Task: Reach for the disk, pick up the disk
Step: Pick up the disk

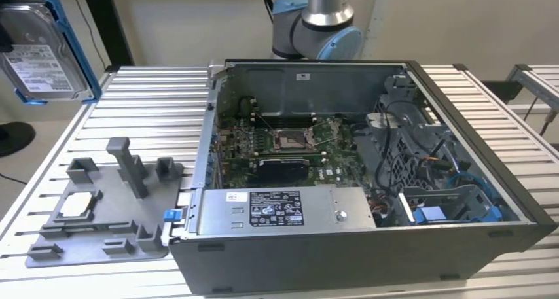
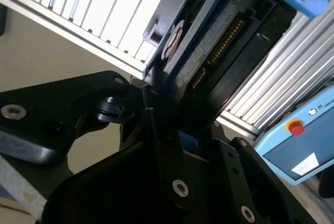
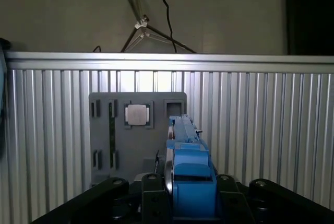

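We see the gripper [image 3: 188, 195] closed on the disk [image 3: 189, 172]. In the first wrist view its two black fingers [image 3: 152, 198] press against either side of the blue bracket, and the disk stands edge-on between them. In the second wrist view the dark links of the gripper [image 2: 162, 112] meet at one end of the disk [image 2: 209, 41], which runs away from them with its grey edge and a row of contacts showing.

In the exterior view the disk [image 1: 42, 53] hangs in the air, clear of the table [image 1: 148, 89], over that table's far corner on the exterior view's left. We see its broad face there (silver-grey metal, white label, blue bracket along its edges).

A grey tray [image 1: 88, 243] lies at the table's near corner on the exterior view's left. A small square chip [image 1: 77, 204] sits in one of its recesses. In the first wrist view the chip [image 3: 137, 114] and tray lie past the disk's far end.

An open case [image 1: 349, 263] takes up the table's middle and reaches towards the edge on the exterior view's right. The arm [image 1: 319, 21] rises behind the case at the table's far edge.

In the second wrist view a light blue pendant [image 2: 292, 148] with a red button shows beside the table's edge.
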Controlling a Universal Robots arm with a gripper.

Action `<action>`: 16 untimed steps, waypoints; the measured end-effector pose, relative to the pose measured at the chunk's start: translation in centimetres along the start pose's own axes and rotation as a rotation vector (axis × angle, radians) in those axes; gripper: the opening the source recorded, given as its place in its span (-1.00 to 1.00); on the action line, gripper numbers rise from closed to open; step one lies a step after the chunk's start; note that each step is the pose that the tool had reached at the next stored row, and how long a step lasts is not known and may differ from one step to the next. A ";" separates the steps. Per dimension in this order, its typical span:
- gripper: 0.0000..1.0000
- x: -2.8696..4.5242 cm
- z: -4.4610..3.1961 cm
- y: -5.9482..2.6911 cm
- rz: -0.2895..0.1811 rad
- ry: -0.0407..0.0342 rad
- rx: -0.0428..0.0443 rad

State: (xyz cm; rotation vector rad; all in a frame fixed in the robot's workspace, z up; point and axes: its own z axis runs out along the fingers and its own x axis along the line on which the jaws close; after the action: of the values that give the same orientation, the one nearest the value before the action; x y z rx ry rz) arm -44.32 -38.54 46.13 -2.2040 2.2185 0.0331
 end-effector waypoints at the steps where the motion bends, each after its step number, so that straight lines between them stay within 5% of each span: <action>1: -1.00 0.00 -0.14 0.00 0.000 -0.0001 0.0001; 16: -1.00 -0.07 -2.50 0.01 0.000 0.0001 -0.0002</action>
State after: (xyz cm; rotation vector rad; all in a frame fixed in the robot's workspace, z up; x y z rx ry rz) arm -44.32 -38.54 48.63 -2.2041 2.2186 0.0333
